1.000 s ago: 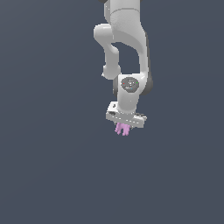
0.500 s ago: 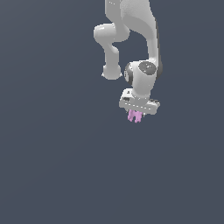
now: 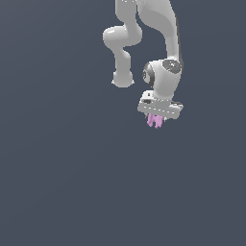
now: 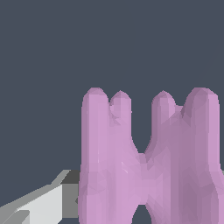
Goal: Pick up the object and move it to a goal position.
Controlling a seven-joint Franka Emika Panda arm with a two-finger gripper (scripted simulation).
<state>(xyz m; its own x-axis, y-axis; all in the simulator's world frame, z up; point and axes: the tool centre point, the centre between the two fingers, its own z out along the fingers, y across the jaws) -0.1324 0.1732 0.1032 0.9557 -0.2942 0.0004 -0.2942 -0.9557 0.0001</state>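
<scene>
Matt, faceted pink block [image 4: 148,166]; smooth, softly glossy white arm [image 3: 166,29].

Open grey space lies on every side of the gripper [image 3: 157,120] in the exterior view: below it, toward that view's left and toward its right, with nothing standing there. The pink block [image 3: 154,121] hangs from the gripper's underside. Above, the arm's [image 3: 163,57] own links fill the room.
</scene>
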